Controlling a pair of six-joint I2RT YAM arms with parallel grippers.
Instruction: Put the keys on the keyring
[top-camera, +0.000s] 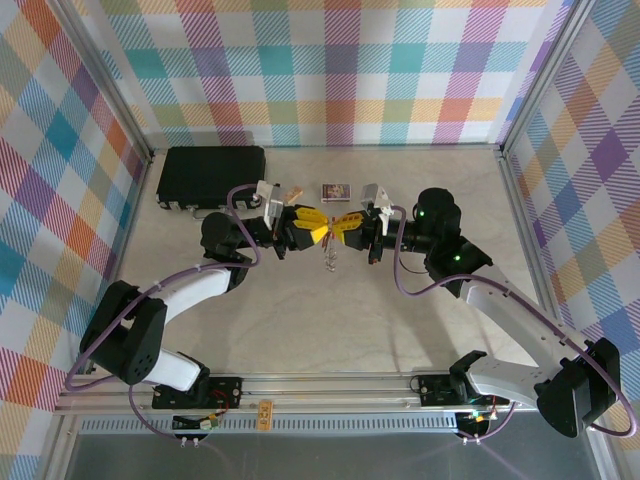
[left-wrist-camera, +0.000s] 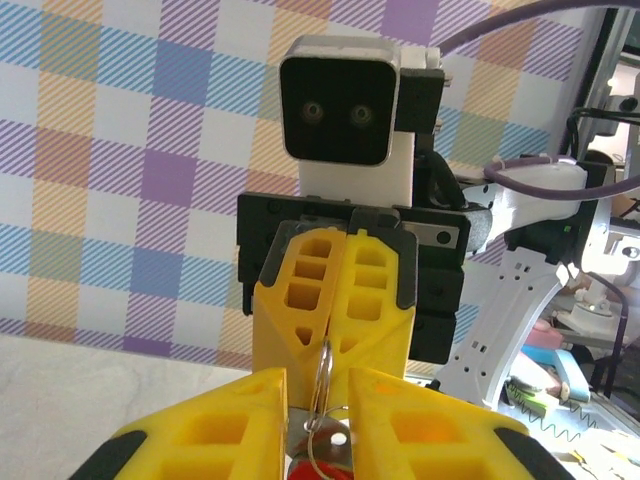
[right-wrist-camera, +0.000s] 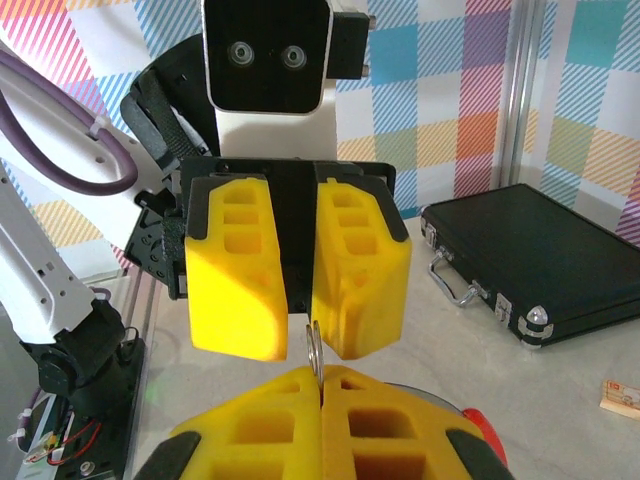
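Pale marbled surface (top-camera: 300, 330). Black case (top-camera: 211, 176) lies flat on it, upper left of top view, near back wall. 1 small printed card (top-camera: 336, 190) upper centre, right of case, apart from it.

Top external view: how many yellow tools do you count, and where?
2. The left tool and the right tool meet tip to tip over the middle of the table, nearer than the printed card, the keyring between them. None seems hidden.
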